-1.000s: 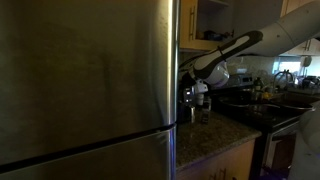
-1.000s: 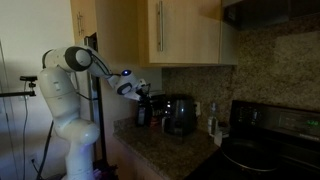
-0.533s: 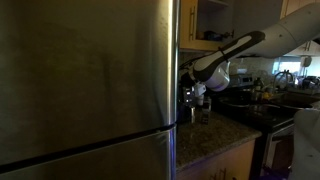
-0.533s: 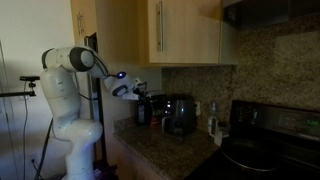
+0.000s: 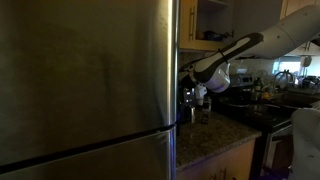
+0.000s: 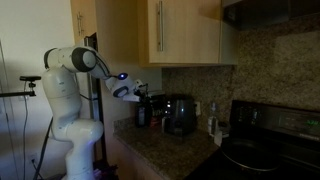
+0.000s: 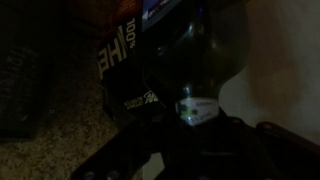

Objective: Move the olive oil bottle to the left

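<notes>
The olive oil bottle [image 6: 143, 110] is a dark bottle standing on the granite counter [image 6: 165, 150], next to a black appliance [image 6: 179, 114]. In an exterior view it shows dimly past the fridge edge [image 5: 187, 101]. My gripper [image 6: 137, 93] is at the bottle's top, on the side away from the appliance; it also shows in an exterior view [image 5: 198, 91]. The wrist view is very dark: the bottle [image 7: 190, 60] fills the middle, with a pale label [image 7: 195, 108], right at my gripper [image 7: 190, 150]. The fingers are shut on it.
A steel fridge [image 5: 90, 90] fills most of an exterior view. Wooden cabinets [image 6: 185, 30] hang above the counter. A small light bottle [image 6: 212, 122] stands beside the black stove [image 6: 265, 150]. A black packet with white lettering [image 7: 115, 60] lies behind the bottle.
The gripper and forearm shifted a little away from the appliance and lower between one second ago and half a second ago. The arm has kept shifting a little since.
</notes>
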Tool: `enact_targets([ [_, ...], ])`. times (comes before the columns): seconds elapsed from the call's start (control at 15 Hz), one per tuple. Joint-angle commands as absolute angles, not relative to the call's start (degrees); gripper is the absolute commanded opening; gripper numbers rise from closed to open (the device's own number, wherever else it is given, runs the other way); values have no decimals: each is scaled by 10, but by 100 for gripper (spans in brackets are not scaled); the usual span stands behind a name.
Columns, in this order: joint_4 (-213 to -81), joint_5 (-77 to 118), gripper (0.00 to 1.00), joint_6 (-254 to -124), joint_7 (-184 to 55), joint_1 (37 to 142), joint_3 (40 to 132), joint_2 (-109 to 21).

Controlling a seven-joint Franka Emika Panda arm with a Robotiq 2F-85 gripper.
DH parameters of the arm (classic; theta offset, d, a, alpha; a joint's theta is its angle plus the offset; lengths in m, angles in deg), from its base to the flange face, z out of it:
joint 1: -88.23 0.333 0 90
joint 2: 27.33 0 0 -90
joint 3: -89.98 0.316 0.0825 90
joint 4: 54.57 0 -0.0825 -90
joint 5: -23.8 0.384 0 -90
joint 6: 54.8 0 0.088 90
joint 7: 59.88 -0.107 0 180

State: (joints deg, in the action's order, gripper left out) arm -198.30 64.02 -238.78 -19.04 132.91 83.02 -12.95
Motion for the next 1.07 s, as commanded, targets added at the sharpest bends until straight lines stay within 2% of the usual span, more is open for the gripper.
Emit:
enact_targets([
  [0.0, -1984, 629, 6, -2378, -165, 1340, 817, -130],
  [0.2, -1982, 622, 6, -2396, -135, 1356, 807, -138],
  [0.73, -1975, 650, 6, -2401, -115, 1509, 693, -108],
  [0.8, -1980, 636, 25, -2403, -130, 1483, 716, -127],
  [1.0, -1981, 636, 25, -2403, -131, 1501, 699, -125],
])
